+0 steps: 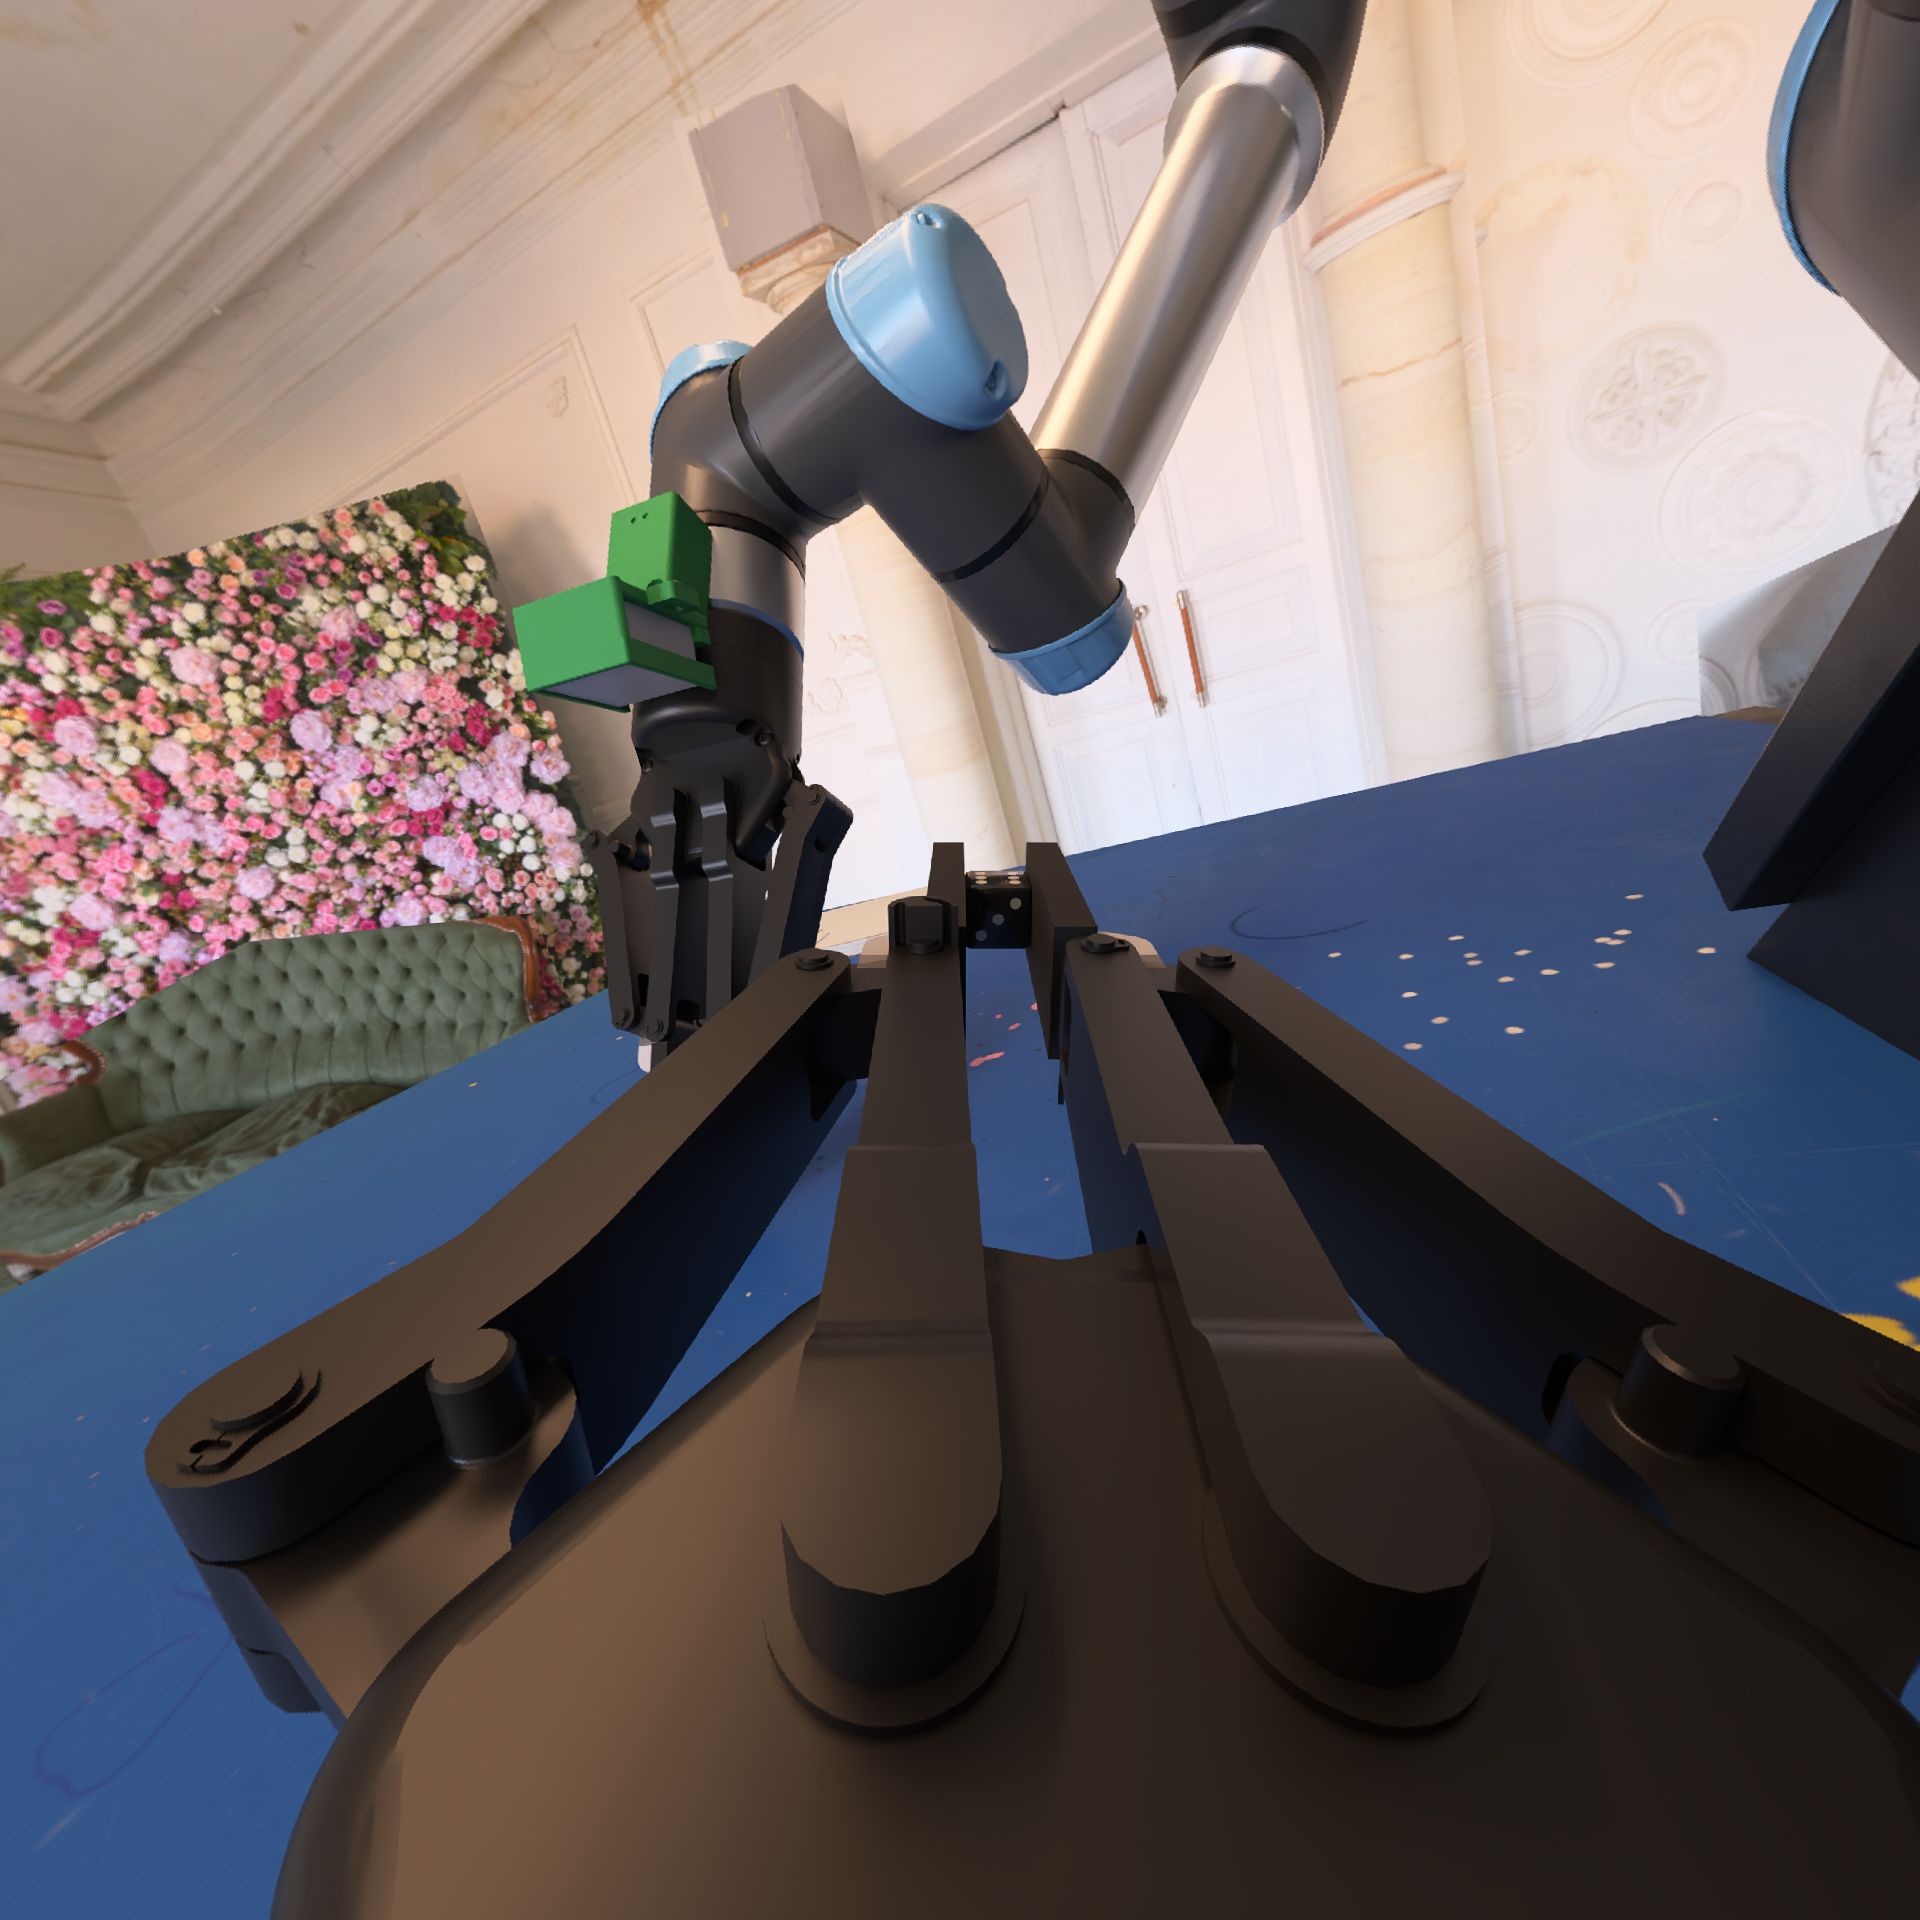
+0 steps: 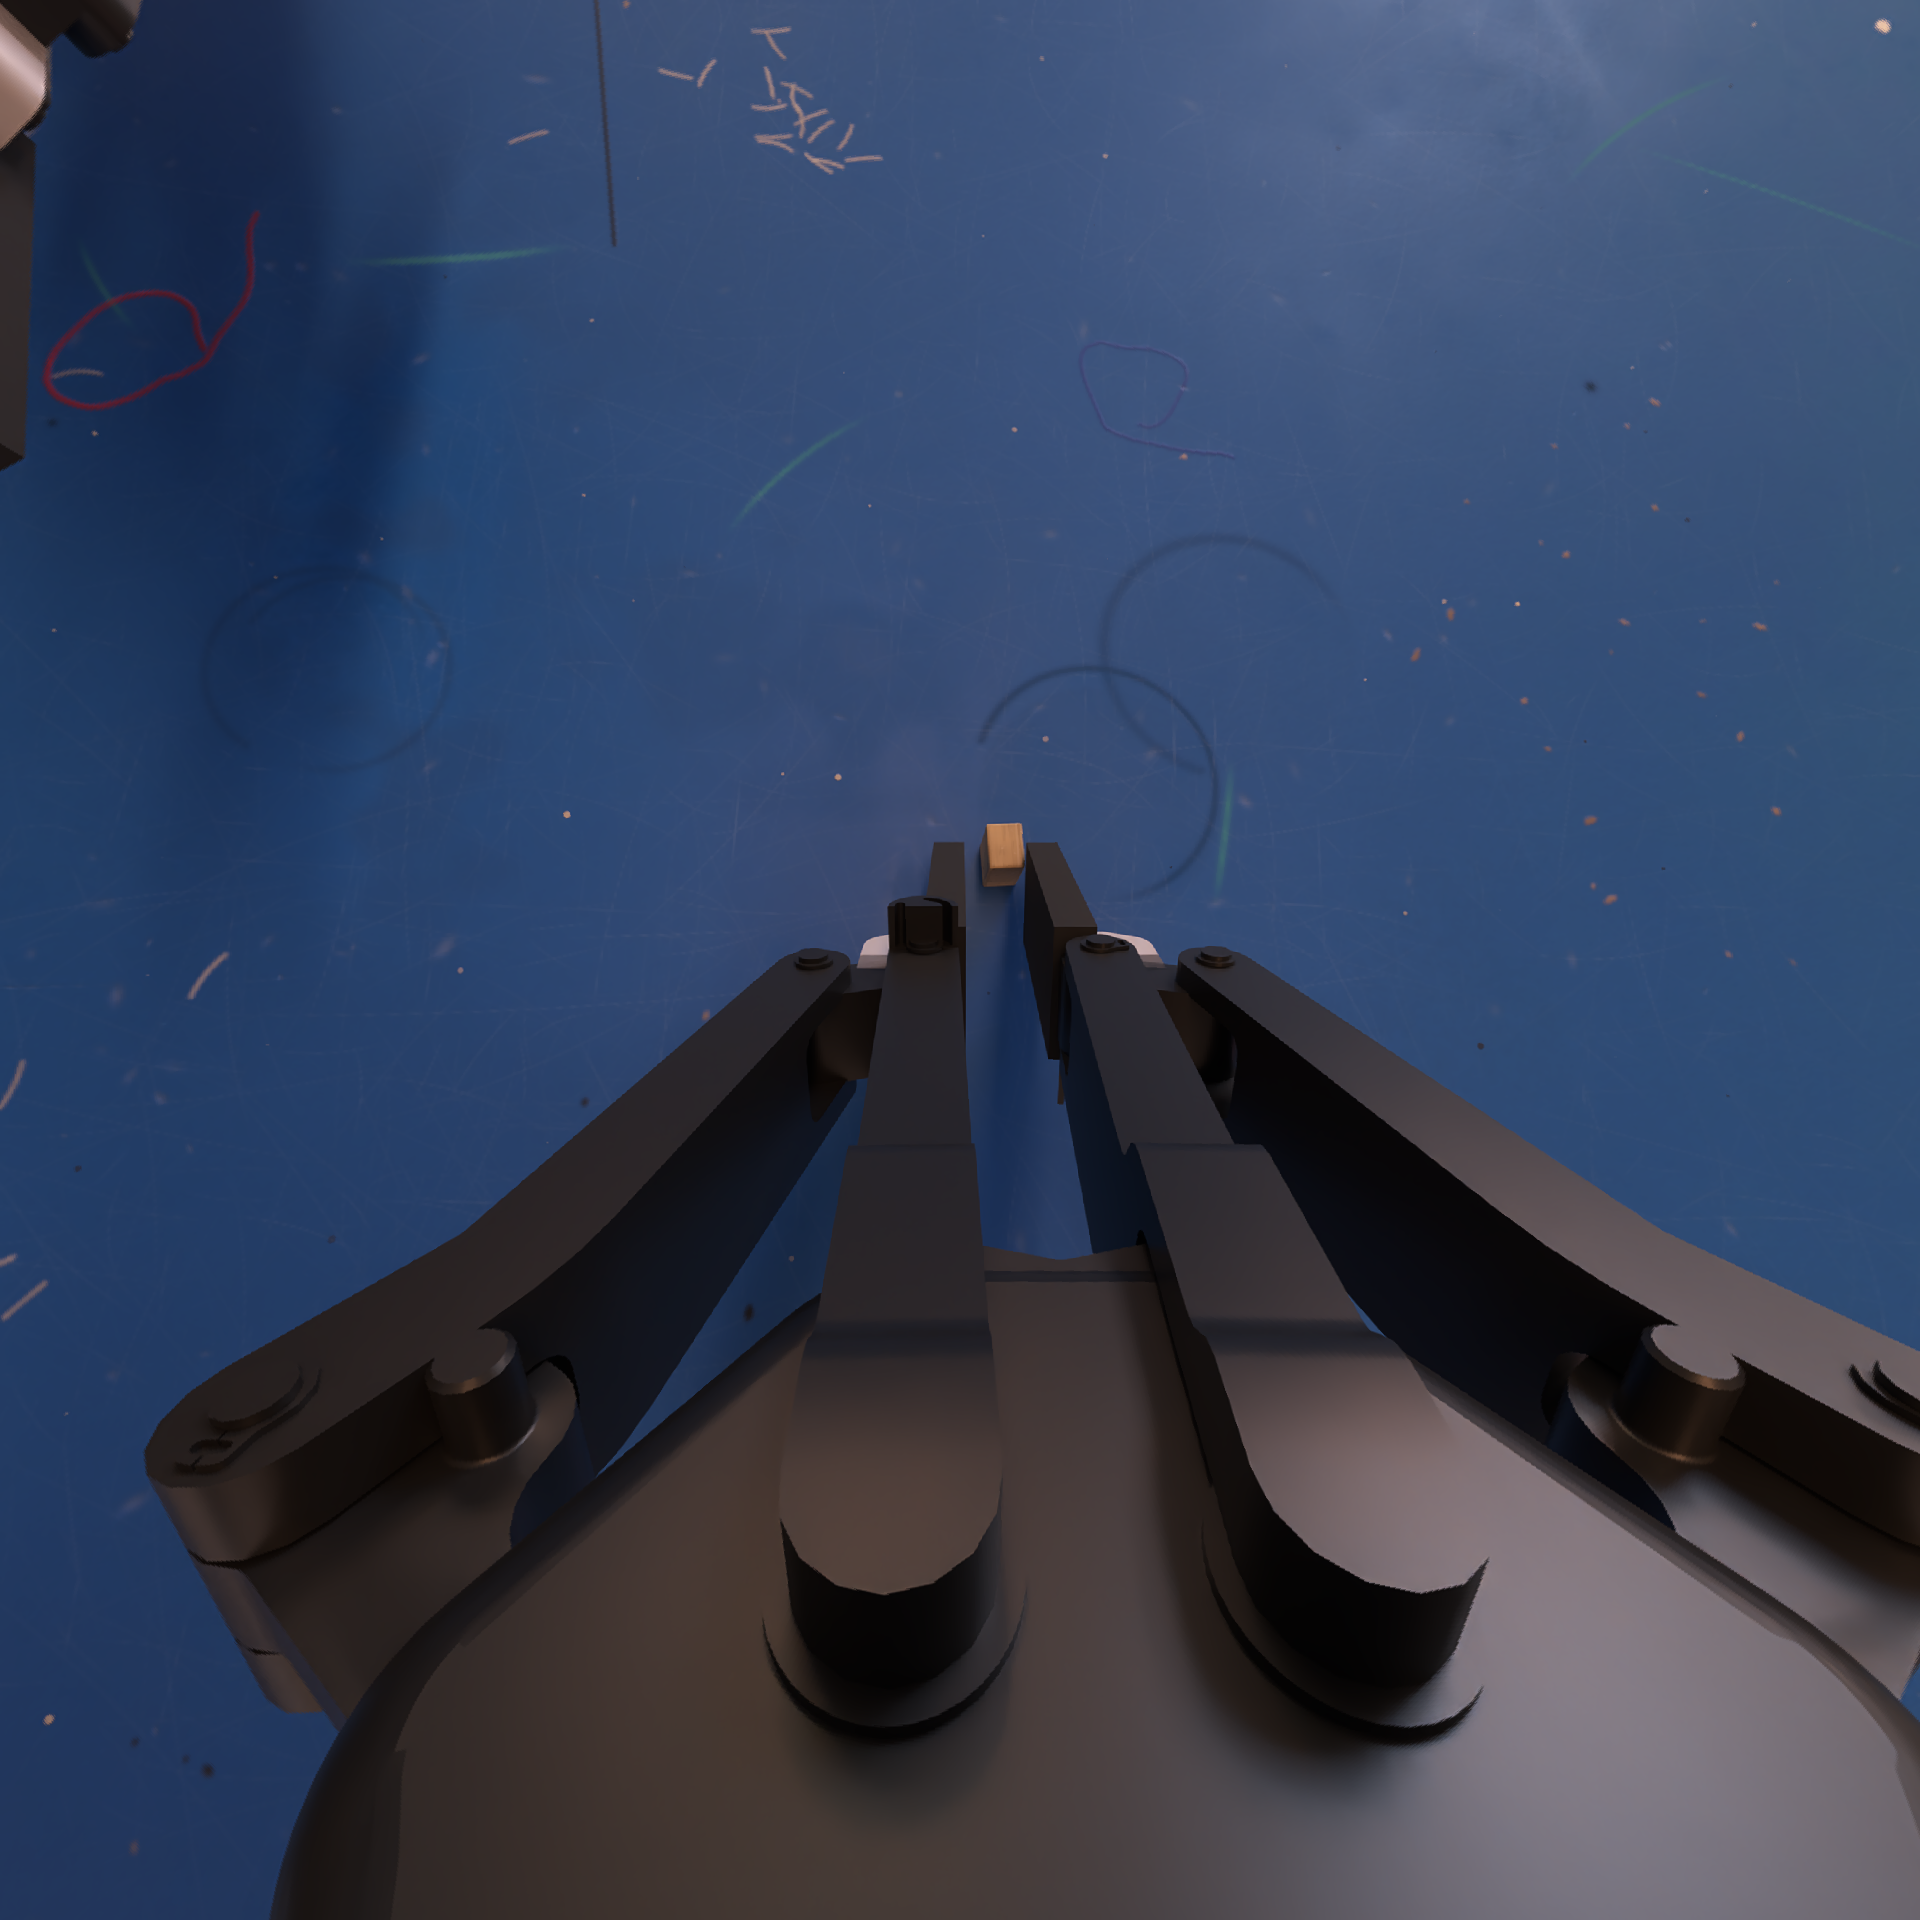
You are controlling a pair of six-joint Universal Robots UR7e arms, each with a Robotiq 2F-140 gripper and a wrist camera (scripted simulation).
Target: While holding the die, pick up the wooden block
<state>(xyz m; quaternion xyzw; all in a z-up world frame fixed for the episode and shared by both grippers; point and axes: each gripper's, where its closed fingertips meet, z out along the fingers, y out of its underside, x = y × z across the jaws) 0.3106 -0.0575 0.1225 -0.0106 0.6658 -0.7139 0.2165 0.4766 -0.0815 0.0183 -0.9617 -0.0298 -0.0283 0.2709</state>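
Observation:
My left gripper [image 1: 995, 860] is shut on a black die [image 1: 997, 912] with white dots, held between the pads just short of the tips and above the blue table [image 1: 1351, 1049]. In the right wrist view, a small light wooden block [image 2: 1004, 847] lies on the table [image 2: 623, 623] at the tips of my right gripper [image 2: 995, 858]. The jaws stand narrowly apart on either side of it; the right one is at its edge and a thin strip of table shows on its left. The right gripper [image 1: 665, 1023] also shows far left in the left wrist view, pointing down.
The right arm [image 1: 894, 436], with a green box at its wrist, crosses above the table. A dark arm base [image 1: 1818, 790] stands at the right. A dark metal part [image 2: 10, 260] sits at the left edge of the right wrist view. The table edge runs close behind the right gripper.

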